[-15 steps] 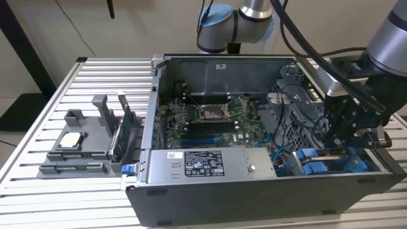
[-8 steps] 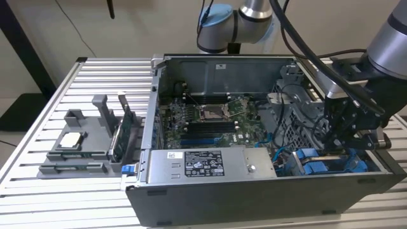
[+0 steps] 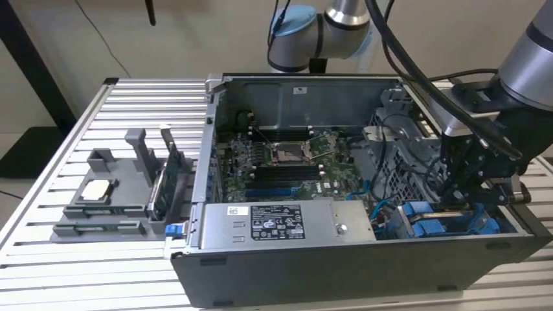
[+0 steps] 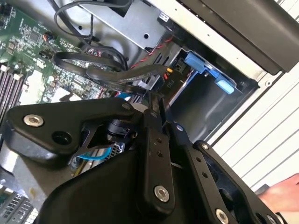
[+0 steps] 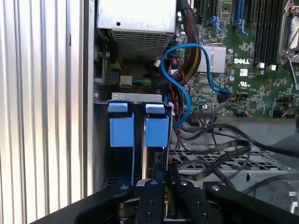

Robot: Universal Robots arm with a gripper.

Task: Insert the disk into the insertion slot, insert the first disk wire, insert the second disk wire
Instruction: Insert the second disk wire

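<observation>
At the lower edge of the exterior view lies the front wall of the open computer case (image 3: 346, 265), standing on the slatted worktop (image 3: 52, 272). Just behind that wall, at lower centre, sits the grey labelled power-supply box (image 3: 285, 223). To its right, in the lower right of the frame, is the insertion slot (image 3: 449, 223) with its blue plastic rails. The tool (image 3: 449, 201) hangs directly above this bay, its tip down among the blue parts.

In the first wrist view the tool's fingers (image 5: 156, 186) stand close together, nearly touching, pointing at the gap beside the two blue carrier tabs (image 5: 156, 126) of the bay; whether something thin is pinched between them I cannot tell. In the second wrist view the narrow fingers (image 4: 159, 116) sit next to a bundle of flat black cables (image 4: 107, 70). A blue cable (image 5: 182, 74) loops from the board toward the bay.

The disk itself cannot be made out clearly among the blue rails.

Farther back, at frame centre, lies the green motherboard (image 3: 285, 162). At the left of the frame a grey parts holder (image 3: 112, 194) rests on the worktop. At the top, the arm's blue-capped joint (image 3: 298, 29) rises behind the case.
</observation>
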